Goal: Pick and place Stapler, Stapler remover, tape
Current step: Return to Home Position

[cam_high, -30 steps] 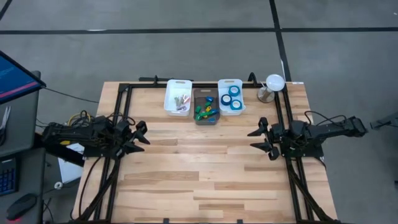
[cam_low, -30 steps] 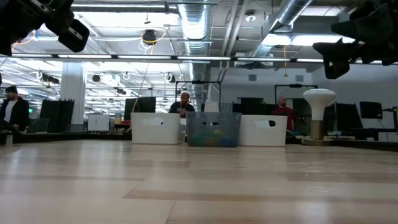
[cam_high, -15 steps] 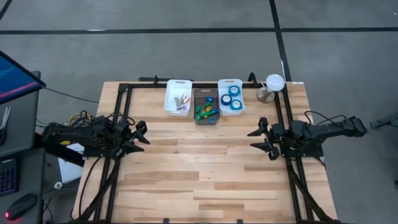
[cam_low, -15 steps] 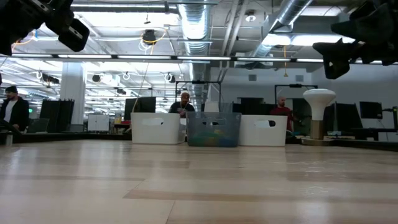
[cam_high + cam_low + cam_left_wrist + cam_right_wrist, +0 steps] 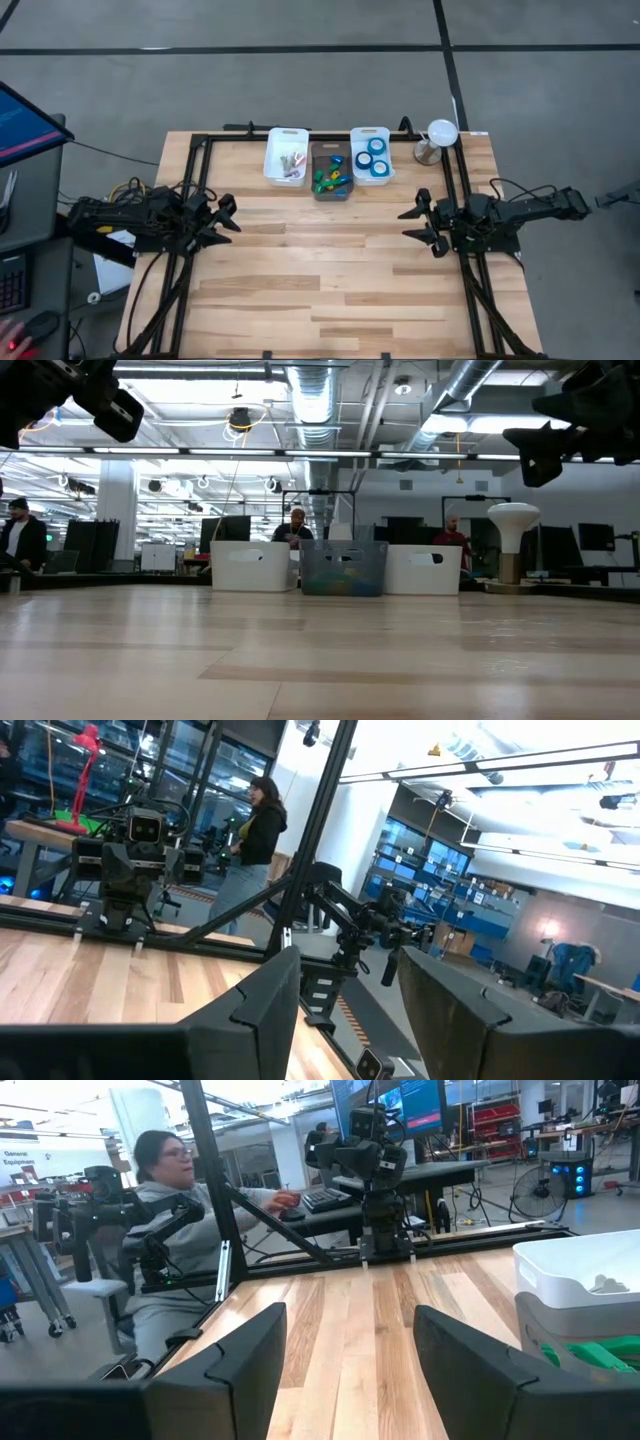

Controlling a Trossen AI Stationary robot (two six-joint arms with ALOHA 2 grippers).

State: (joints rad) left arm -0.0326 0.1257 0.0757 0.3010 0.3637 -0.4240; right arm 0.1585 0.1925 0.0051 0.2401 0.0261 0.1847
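Observation:
Three bins stand in a row at the table's far edge. The right white bin (image 5: 371, 154) holds several bright blue tape rolls (image 5: 377, 146) with pale cores. The middle grey bin (image 5: 331, 171) holds small green, yellow and blue pieces. The left white bin (image 5: 286, 156) holds small pale items; which is the stapler or the stapler remover I cannot tell. My left gripper (image 5: 226, 213) hovers open over the table's left side, and my right gripper (image 5: 415, 222) hovers open over its right side, both raised off the wood and well short of the bins.
A white lamp (image 5: 438, 135) stands on the table's far right corner beside the tape bin. Black frame rails (image 5: 200, 160) run along the left, right and far edges. Bare wood (image 5: 320, 270) stretches between the arms. People sit and stand in the room beyond.

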